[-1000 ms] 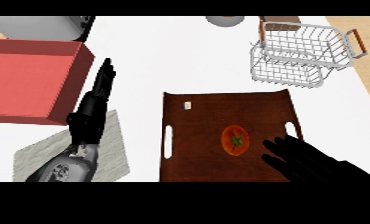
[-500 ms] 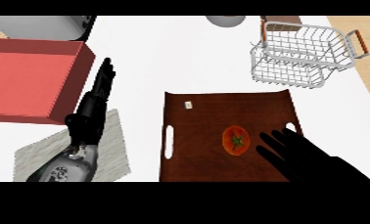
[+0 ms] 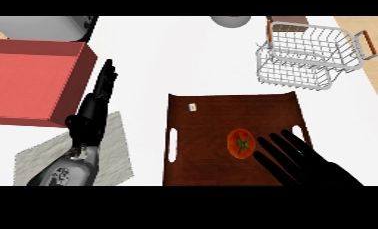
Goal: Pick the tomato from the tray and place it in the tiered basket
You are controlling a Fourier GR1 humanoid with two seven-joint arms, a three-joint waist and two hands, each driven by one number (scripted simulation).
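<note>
Far left of the tray, a red box lies on the tabletop. The left hand rests between box and tray, fingers straight. On the tray sits the tomato. Just right of it, over the tray, the right hand spreads open. Beyond the tray stands the basket.

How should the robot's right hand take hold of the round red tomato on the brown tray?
Probably around its round sides, coming from above and the right. The round red tomato sits stem-up and alone on the flat brown tray, so nothing blocks fingers curling around its middle. The open right hand is already just to its right, fingers pointing towards it.
</note>
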